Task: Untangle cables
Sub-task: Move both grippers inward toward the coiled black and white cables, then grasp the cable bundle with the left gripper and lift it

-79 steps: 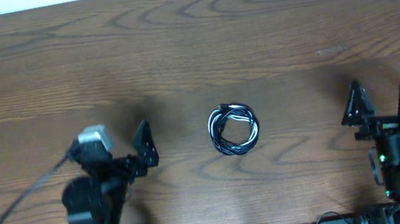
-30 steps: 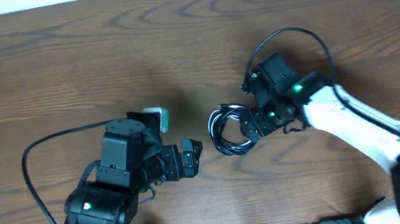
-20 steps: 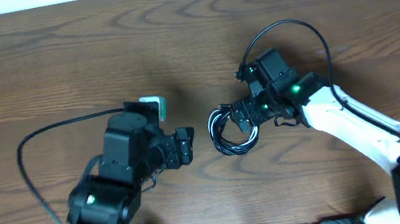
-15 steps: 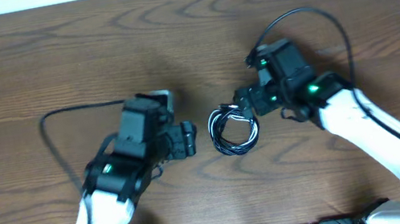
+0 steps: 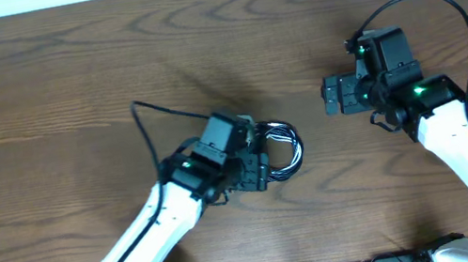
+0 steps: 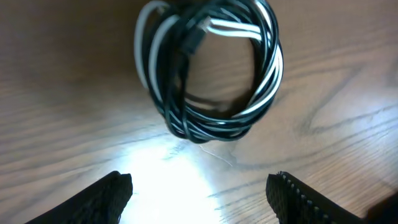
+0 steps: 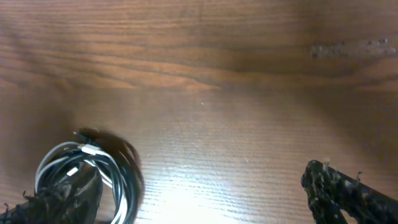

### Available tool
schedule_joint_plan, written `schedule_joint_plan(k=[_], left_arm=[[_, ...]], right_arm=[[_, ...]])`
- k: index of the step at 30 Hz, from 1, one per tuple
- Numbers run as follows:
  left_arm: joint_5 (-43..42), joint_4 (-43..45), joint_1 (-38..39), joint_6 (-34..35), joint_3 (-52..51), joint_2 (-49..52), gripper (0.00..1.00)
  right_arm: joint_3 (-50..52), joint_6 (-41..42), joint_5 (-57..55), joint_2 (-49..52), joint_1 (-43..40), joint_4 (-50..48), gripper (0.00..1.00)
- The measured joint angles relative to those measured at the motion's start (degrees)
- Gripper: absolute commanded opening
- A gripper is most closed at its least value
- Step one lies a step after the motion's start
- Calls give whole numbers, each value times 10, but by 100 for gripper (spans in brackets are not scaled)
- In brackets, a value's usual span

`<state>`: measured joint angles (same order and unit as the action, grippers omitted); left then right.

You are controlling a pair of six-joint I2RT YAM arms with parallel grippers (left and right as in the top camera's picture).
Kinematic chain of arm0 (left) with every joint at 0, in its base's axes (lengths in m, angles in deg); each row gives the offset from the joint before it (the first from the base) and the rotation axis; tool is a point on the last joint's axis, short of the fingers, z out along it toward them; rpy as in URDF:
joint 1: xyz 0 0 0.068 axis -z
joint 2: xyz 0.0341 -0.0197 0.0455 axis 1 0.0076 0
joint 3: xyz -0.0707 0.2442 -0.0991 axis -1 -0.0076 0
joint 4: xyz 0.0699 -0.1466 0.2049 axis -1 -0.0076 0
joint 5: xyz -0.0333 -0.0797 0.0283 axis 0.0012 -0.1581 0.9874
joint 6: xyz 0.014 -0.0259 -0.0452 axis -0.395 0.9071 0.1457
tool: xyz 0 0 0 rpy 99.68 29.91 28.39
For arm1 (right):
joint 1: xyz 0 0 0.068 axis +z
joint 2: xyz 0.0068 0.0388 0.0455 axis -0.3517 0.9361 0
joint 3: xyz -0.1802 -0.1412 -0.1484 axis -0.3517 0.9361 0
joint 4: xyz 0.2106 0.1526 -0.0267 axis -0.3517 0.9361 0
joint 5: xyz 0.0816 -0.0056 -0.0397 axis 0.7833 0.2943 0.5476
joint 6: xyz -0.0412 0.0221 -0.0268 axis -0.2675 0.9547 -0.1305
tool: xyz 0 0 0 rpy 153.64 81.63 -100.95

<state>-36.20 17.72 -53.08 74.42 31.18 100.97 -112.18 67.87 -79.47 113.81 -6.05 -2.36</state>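
Compared with half a second ago, the left arm has reached in toward the middle of the surface (image 5: 64, 83), and the right arm has pulled away to the right.

The left gripper (image 5: 256, 167) now stands at the left edge of the cables (image 5: 294, 148). In its wrist view the gripper (image 6: 202, 199) is open, with nothing between the two fingers. The cables (image 6: 211, 129), black and white wound together in one flat ring, lie just ahead of the fingertips and about centred on the gap. The near arc of the ring runs across the gap. The ring is nearly round, so I see no clear long axis.

The right gripper (image 5: 335, 95) is also open and empty, well apart from the ring. I judge the left arm is the one placed to take the near arc by moving a little forward.
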Motion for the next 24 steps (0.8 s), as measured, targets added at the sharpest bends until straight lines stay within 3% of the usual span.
schedule_joint_plan(k=[6,13,24], left_arm=[[2,48,11,0,0,52,75],[19,96,11,3,0,103,62],[77,99,11,4,0,122,62]], right_arm=[[0,0,16,0,0,20,99],[0,-1,21,0,0,45,99],[0,-1,32,0,0,49,99]])
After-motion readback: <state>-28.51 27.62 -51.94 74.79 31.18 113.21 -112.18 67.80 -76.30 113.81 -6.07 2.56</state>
